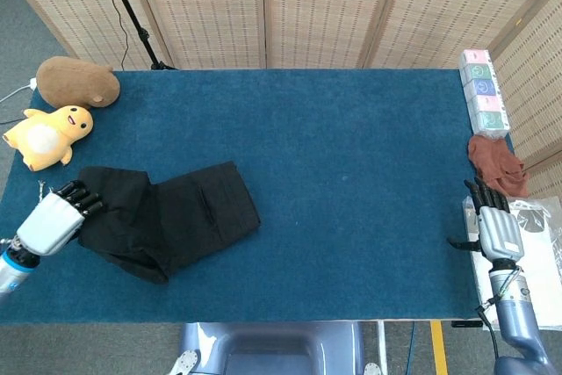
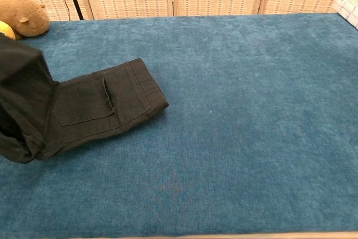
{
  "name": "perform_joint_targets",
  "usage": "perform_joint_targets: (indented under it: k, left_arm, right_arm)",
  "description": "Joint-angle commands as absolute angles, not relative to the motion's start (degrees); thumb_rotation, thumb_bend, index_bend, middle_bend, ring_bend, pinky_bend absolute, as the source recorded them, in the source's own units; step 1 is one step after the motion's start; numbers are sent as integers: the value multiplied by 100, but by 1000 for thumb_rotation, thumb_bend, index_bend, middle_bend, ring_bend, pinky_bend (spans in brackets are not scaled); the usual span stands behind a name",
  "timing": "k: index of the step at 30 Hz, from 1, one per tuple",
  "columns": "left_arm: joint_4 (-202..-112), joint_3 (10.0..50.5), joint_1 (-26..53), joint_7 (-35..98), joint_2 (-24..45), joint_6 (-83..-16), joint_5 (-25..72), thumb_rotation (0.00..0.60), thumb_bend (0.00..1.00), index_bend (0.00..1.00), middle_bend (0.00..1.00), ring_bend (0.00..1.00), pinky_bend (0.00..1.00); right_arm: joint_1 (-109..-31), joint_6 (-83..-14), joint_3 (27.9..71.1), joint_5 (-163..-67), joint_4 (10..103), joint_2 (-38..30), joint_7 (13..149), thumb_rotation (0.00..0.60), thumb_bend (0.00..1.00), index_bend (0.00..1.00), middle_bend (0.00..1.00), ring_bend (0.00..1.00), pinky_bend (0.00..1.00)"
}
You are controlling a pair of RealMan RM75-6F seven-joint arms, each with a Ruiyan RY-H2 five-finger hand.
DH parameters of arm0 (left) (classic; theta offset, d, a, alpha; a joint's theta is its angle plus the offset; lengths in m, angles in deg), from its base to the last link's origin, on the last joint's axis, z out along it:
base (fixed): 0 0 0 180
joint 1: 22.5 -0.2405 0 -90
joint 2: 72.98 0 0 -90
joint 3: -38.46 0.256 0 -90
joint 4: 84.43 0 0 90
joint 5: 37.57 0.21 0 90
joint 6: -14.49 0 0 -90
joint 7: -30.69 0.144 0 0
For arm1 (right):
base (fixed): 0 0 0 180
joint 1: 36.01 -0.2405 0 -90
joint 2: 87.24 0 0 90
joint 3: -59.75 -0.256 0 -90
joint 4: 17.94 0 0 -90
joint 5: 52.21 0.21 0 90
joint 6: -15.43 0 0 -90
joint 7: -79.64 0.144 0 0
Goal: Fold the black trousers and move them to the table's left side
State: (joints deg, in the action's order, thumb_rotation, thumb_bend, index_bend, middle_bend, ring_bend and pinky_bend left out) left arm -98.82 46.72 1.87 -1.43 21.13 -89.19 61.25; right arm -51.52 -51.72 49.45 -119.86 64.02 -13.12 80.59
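Note:
The black trousers (image 1: 171, 217) lie folded on the left part of the blue table (image 1: 351, 173); the chest view shows them too, trousers (image 2: 84, 110), with a back pocket facing up. My left hand (image 1: 53, 219) grips their left end and lifts it, so the cloth bunches into a raised hump toward the waistband end. In the chest view the hand itself is hidden behind that raised cloth. My right hand (image 1: 493, 227) hangs at the table's right edge, fingers straight and apart, holding nothing.
A yellow duck plush (image 1: 46, 133) and a brown plush (image 1: 77, 82) sit at the far left corner. A stack of tissue packs (image 1: 483, 90) and a rust-brown cloth (image 1: 496, 164) lie along the right edge. A white bag (image 1: 536, 226) lies beside my right hand.

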Motion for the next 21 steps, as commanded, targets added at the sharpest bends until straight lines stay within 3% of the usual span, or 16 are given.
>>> perform_joint_targets:
  k: [1,13,21]
  left_arm:
    - [-10338,4633,780,231,2243,-8657,6268,600,543,700,676,565,417]
    - [-11110,4530,2231,1281,2805,-7074,6496,600,542,701,676,569,420]
    - [-11006,4477,2752,1908,3233,-6419,6557,600,541,701,676,571,421]
  right_arm:
    - [-5148,-5177,4946,-11996,6409,-1320,8071,600,0,8,0,0,0]
    - [-5138,-5134,4943,-11970,6387,-1346,8141,600,0,8,0,0,0]
    - [-5143,-5091,4920,-11938,6382,-1368,8211,600,0,8,0,0,0]
